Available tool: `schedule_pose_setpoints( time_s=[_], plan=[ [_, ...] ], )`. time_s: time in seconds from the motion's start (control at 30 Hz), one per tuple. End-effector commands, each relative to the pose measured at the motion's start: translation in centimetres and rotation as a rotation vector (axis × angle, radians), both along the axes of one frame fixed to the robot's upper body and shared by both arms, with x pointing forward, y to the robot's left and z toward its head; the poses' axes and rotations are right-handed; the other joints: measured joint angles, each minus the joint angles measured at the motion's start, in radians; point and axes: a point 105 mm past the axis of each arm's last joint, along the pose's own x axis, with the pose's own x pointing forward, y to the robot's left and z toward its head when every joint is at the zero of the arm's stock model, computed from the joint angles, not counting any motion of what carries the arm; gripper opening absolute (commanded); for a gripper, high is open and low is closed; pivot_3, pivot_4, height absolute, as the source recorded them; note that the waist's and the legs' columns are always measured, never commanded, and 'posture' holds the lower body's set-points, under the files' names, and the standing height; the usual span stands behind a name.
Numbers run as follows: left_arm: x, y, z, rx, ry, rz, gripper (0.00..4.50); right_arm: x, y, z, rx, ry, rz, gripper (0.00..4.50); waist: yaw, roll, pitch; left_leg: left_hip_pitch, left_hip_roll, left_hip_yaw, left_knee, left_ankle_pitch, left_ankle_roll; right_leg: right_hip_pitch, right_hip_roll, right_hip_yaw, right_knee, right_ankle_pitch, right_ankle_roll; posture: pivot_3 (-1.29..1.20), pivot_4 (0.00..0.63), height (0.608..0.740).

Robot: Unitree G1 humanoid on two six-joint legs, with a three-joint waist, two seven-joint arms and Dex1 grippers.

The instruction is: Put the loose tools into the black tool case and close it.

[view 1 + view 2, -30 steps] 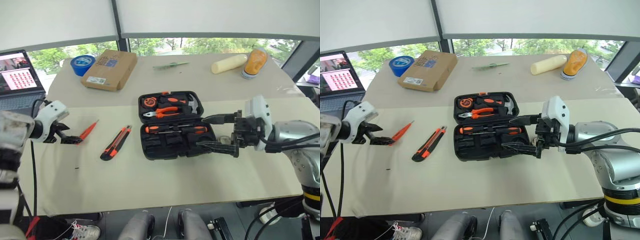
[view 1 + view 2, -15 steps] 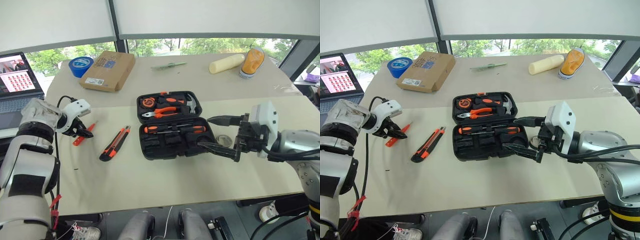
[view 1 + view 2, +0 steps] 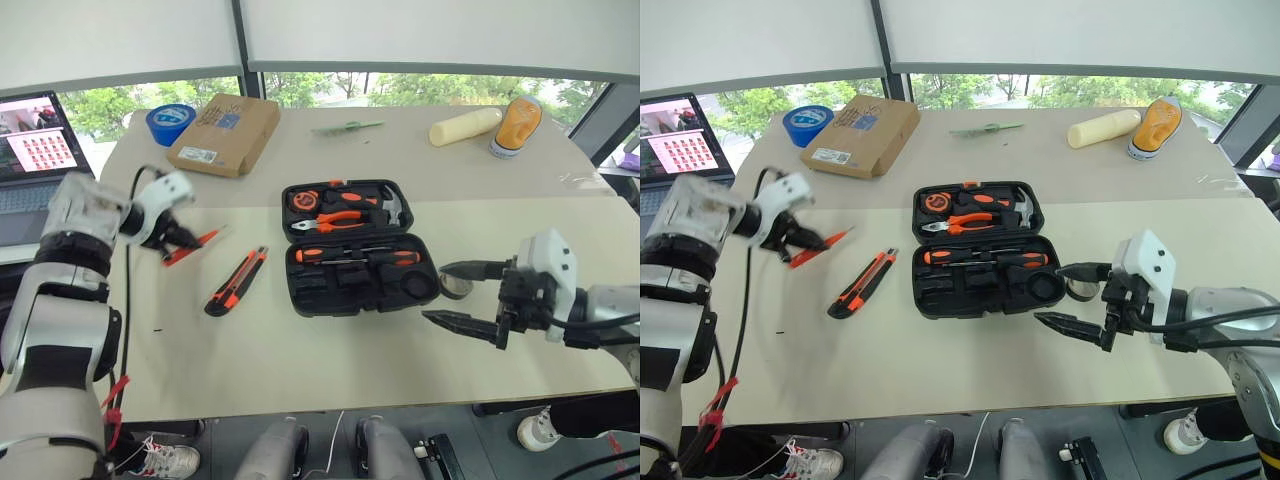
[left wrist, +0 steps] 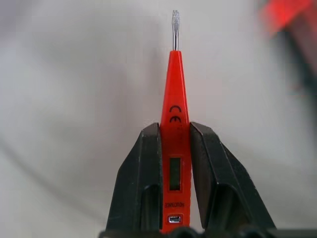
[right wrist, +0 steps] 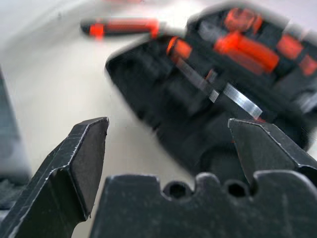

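At the left side of the table, the left gripper (image 3: 178, 240) is clamped on the slim all-orange screwdriver (image 4: 174, 129), both fingers pressed to its body, blade pointing out ahead of the fingertips. Judged step: carrying this tool to the case.

Just to the right of that hand and nearer the table edge, the orange-and-black utility knife (image 3: 236, 281) lies loose on the table.

Further right again, the black tool case (image 3: 357, 246) lies open and flat. Its far half holds pliers, a hammer and a round tape measure; the near half holds two black-and-orange-handled screwdrivers (image 3: 353, 256) along its upper slot, with empty moulded slots below.

Next move, as judged: bring the screwdriver across over a free slot, align it lengthwise, then release.

The small dark grey tape ring (image 3: 456, 287) lies beside the case, between it and the right gripper (image 3: 461, 294), which hangs with jaws wide apart, holding nothing.
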Motion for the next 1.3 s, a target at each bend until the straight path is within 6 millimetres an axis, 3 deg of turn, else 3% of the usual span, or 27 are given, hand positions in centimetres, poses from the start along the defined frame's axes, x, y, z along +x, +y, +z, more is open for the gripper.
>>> schedule_pose_setpoints(
  time_s=[0.03,0.2,0.27,0.53,0.9,1.3],
  plan=[
    [-1.3,-7.5,3.7,-0.045,-0.101,-0.281,0.36,-0.1,-0.6,1.0,-0.030,-0.076,-0.037,4.50,0.001,0.000,0.000,0.000,-0.001,0.001,0.002,-0.001,0.002,0.001,-0.002,0.000,0.000,0.001,0.001,0.00,0.150,0.735],
    [-4.3,-13.8,2.4,-0.050,-0.035,-0.516,0.36,-0.1,-0.7,0.6,-0.025,-0.083,-0.071,4.50,-0.018,0.000,0.000,0.001,-0.001,0.006,0.003,-0.004,0.005,0.001,-0.003,0.003,-0.004,0.002,0.004,0.00,0.150,0.735],
    [-4.6,-15.0,1.3,-0.030,0.011,-0.524,0.36,-0.2,-0.5,0.5,-0.014,-0.081,-0.075,4.50,-0.019,0.000,0.000,0.001,0.000,0.006,0.002,-0.003,0.004,-0.001,-0.003,0.003,0.000,0.002,0.004,0.00,0.150,0.735],
    [-5.0,-17.3,-1.2,0.032,0.136,-0.468,0.36,-0.5,0.0,-0.3,0.020,-0.079,-0.102,4.50,-0.013,0.000,0.000,0.002,0.000,0.006,0.002,-0.003,0.004,0.000,0.001,0.004,-0.003,0.002,0.003,0.00,0.150,0.735],
    [-4.3,-19.1,-3.4,0.120,0.101,-0.490,0.36,-0.1,-0.1,-0.2,0.051,-0.097,-0.133,4.50,-0.010,0.000,0.000,0.002,0.000,0.007,0.003,-0.003,0.004,0.000,-0.001,0.004,-0.003,0.002,0.003,0.00,0.150,0.735],
    [-2.7,-18.5,-3.9,0.144,0.094,-0.407,0.36,-0.2,0.1,-0.6,0.060,-0.103,-0.141,4.50,-0.011,0.000,0.000,0.003,0.000,0.007,0.003,-0.003,0.004,0.001,-0.001,0.004,-0.003,0.002,0.003,0.00,0.150,0.735]
  ],
)
